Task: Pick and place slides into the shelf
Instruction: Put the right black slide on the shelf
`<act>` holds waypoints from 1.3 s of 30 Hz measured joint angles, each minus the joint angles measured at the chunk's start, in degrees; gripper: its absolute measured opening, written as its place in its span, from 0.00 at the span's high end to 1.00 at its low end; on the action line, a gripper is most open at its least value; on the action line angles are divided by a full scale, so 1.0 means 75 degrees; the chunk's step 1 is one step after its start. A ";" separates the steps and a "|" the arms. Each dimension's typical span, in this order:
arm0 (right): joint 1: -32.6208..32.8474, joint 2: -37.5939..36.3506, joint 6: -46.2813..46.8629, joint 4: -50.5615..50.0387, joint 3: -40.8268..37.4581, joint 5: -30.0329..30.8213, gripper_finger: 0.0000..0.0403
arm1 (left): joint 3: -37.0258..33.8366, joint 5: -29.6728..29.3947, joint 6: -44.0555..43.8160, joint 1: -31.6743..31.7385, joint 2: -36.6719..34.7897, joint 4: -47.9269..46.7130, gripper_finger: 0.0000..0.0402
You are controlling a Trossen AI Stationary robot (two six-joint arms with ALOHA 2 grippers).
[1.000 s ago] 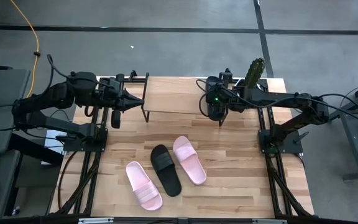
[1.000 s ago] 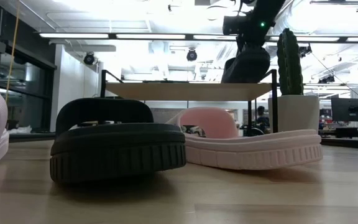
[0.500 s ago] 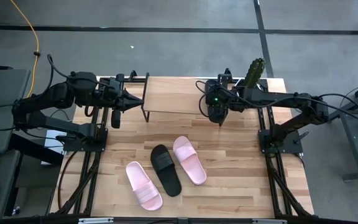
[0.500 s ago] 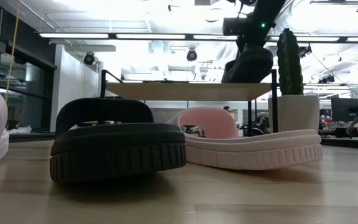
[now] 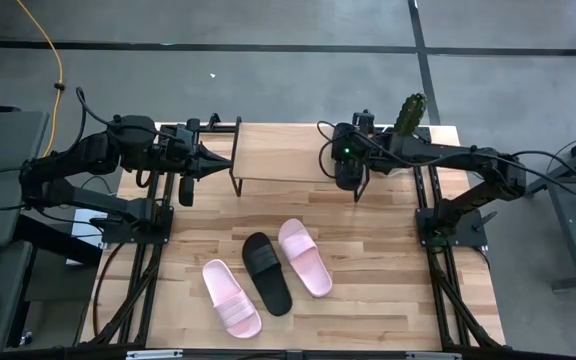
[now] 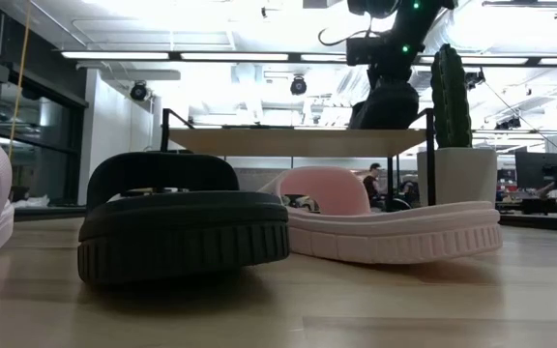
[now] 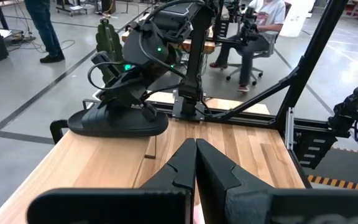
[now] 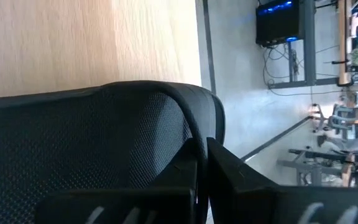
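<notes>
A fourth slide, black [image 7: 118, 123], lies at the right end of the shelf [image 5: 288, 155], and its sole seems to rest on the plank top [image 6: 288, 141]. My right gripper [image 5: 352, 176] is above it and shut on it. Three slides lie sole-down on the table's near half: a pale pink one [image 5: 231, 297], a black one [image 5: 267, 272] and another pale pink one [image 5: 304, 256]. My left gripper [image 5: 226, 162] is shut on nothing and hovers level at the shelf's left end, pointing along it [image 7: 196, 144]. My right gripper pinches the black slide's wide strap at its edge [image 8: 188, 121] between the two fingers [image 8: 219, 165], coming from above and pointing down. The slide sits about level at the shelf's right end. Whether its sole bears fully on the plank, I cannot tell.
A green cactus [image 5: 410, 115] in a white pot [image 6: 457, 176] stands at the table's far right corner, just beyond the shelf's right end. The shelf top left of the black slide is bare [image 7: 92, 162]. People stand and sit in the room beyond the table.
My right gripper has shifted a little toward the table's far edge with the black slide, staying shut on it over the shelf's right end. The three slides on the table have kept still.
</notes>
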 joint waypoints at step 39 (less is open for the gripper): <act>-0.0111 -0.0003 0.0443 -0.0775 0.0005 -0.0779 0.75 | 0.0003 0.0000 0.0000 0.0001 0.0001 -0.0032 1.00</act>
